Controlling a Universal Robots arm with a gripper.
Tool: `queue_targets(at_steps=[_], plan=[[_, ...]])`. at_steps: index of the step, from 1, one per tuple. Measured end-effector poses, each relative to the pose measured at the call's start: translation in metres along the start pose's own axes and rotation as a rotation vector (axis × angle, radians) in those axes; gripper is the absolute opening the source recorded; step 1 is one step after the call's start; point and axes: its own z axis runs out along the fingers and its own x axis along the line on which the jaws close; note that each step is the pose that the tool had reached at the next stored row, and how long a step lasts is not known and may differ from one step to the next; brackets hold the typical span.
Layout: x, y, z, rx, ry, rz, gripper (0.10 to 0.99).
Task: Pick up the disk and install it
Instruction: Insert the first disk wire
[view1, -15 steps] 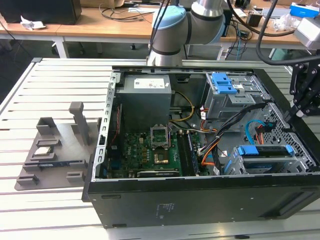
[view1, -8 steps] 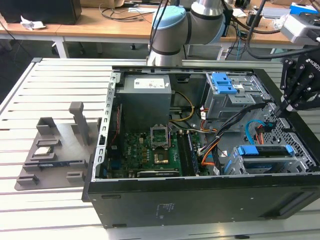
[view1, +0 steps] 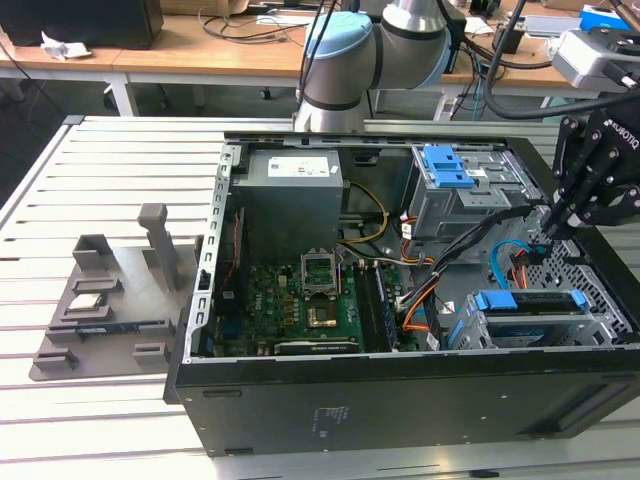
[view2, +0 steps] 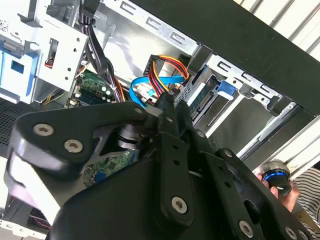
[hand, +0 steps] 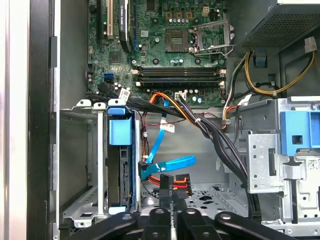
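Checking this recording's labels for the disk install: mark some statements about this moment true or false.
1. The disk sits in a drive cage inside the computer case. True.
2. The hand hovers over the grey tray outside the case. False: it is inside the case, at the exterior view's right, beside the disk's cage.
3. The hand is shut on a black connector with coloured wires. True.
4. The case is closed by its side panel. False: it lies open, with the motherboard in plain sight.
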Motion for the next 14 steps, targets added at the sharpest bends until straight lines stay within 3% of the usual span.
queue_targets(at_steps=[3, 4, 7, 14], plan=[[0.0000, 0.0000, 0.0000, 0.000, 0.0000, 0.000, 0.294], [0.0000, 0.0001, 0.0001, 0.000, 0.0000, 0.000, 0.361], [0.0001, 0.0019, 0.0034, 0.000, 0.0024, 0.000, 0.361], [0.0003, 0.0024, 0.0209, 0.000, 0.0055, 0.000, 0.361]])
